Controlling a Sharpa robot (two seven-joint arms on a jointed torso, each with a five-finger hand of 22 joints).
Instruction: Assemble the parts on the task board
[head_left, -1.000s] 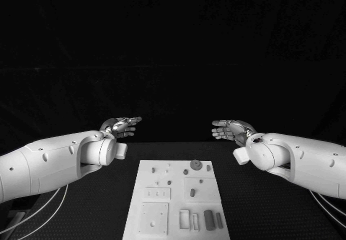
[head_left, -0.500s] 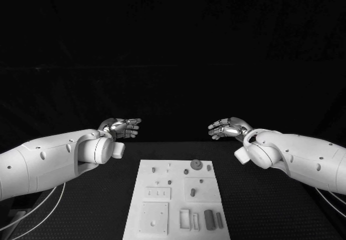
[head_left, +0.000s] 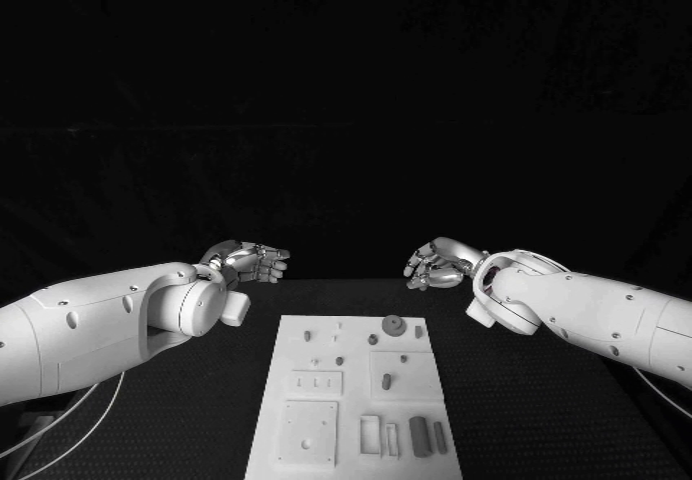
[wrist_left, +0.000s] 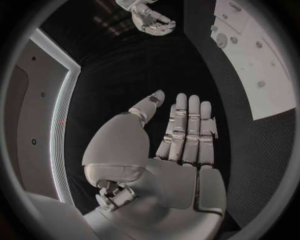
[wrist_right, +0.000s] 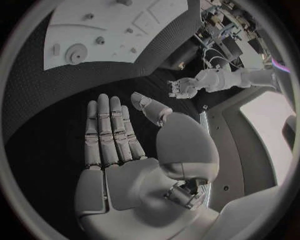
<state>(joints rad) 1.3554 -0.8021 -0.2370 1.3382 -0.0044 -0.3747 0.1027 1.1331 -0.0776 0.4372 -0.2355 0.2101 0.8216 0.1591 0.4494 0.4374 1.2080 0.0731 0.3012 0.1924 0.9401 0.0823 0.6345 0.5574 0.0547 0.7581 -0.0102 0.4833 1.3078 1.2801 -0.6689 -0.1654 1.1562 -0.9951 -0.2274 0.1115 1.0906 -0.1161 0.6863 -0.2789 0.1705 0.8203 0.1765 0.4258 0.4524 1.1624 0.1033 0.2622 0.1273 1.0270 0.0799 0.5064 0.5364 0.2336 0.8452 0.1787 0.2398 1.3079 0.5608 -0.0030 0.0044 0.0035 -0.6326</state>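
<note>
Both of my hands hang in the air past the far end of the task board, and neither one holds anything. On my left hand (wrist_left: 178, 150), the fingers (wrist_left: 187, 125) lie partly curled and side by side, the thumb angled off to one side, the palm bare. My right hand (wrist_right: 119, 160) is the same: fingers (wrist_right: 109, 125) partly curled together, thumb apart, nothing in its grasp. From the head view, my left hand (head_left: 248, 262) and my right hand (head_left: 437, 264) face each other across a gap, both above the black counter (head_left: 562, 400), with my two white arms reaching in from either side.

Nearer to me, the task board (head_left: 296, 345) lies flat in the middle of the counter, a long white plate running away from my body. Small grey parts rest on it: a round part (head_left: 392, 325) near its far end, a few little pegs around the middle, and upright oblong parts (head_left: 418, 438) in a row at its near end. My hands are well apart from the board and touch none of the parts.
</note>
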